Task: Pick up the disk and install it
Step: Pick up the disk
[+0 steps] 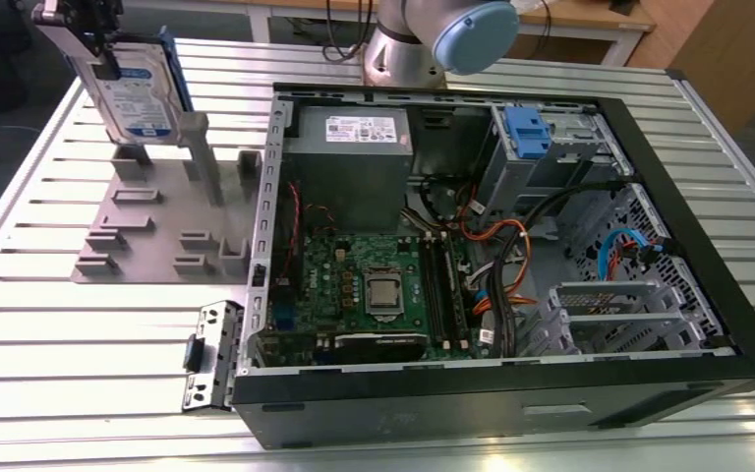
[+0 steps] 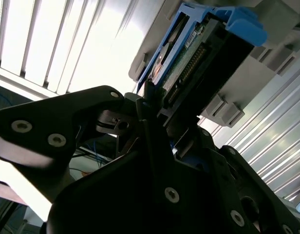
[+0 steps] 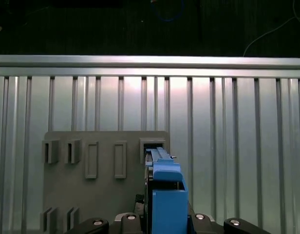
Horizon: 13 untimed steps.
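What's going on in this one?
The robot arm's gripper has its jaws shut on the disk and holds it upright over the grey fixture plate at the exterior view's left. The open computer case sits at the exterior view's right. The disk is not yet installed in it.

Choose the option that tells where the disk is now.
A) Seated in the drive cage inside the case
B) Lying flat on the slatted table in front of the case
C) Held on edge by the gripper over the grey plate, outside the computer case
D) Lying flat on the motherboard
C: in the exterior view the gripper grips the top of the disk, which stands on edge over the grey plate, to the exterior view's left of the computer case.
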{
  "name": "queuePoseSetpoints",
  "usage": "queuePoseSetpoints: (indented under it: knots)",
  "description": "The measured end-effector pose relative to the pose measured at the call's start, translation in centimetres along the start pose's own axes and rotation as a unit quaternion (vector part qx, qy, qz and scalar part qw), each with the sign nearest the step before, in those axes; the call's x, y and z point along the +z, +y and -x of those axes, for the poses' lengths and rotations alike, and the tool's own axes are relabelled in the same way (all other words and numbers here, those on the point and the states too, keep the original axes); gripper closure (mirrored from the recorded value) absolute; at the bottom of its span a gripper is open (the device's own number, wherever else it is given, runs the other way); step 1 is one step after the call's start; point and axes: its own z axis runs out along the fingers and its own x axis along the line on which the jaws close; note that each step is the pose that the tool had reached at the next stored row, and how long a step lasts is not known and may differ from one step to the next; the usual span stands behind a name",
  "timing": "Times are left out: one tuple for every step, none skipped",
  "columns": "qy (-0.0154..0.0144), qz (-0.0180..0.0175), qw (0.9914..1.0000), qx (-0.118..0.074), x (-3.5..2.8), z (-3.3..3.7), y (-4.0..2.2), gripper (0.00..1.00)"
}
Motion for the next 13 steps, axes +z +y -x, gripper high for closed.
queuePoseSetpoints:
  knots:
    - [0.0000,0.0000,1.00000,0.000,-0.10,0.00,0.00,0.64]
    - [0.0000,0.0000,1.00000,0.000,-0.21,0.01,0.01,0.64]
    - [0.0000,0.0000,1.00000,0.000,-0.32,0.01,0.01,0.64]
    - [0.0000,0.0000,1.00000,0.000,-0.42,0.01,0.02,0.64]
    - [0.0000,0.0000,1.00000,0.000,-0.53,0.02,0.02,0.64]
    - [0.0000,0.0000,1.00000,0.000,-0.62,0.02,0.03,0.64]
    - [0.0000,0.0000,1.00000,0.000,-0.72,0.02,0.03,0.64]
    - [0.0000,0.0000,1.00000,0.000,-0.83,0.02,0.03,0.64]
    - [0.0000,0.0000,1.00000,0.000,-0.91,0.03,0.04,0.64]
    - [0.0000,0.0000,1.00000,0.000,-0.99,0.03,0.04,0.64]
    - [0.0000,0.0000,1.00000,0.000,-1.09,0.03,0.04,0.64]
    - [0.0000,0.0000,1.00000,0.000,-1.19,0.04,0.05,0.64]
    - [0.0000,0.0000,1.00000,0.000,-1.29,0.04,0.05,0.64]
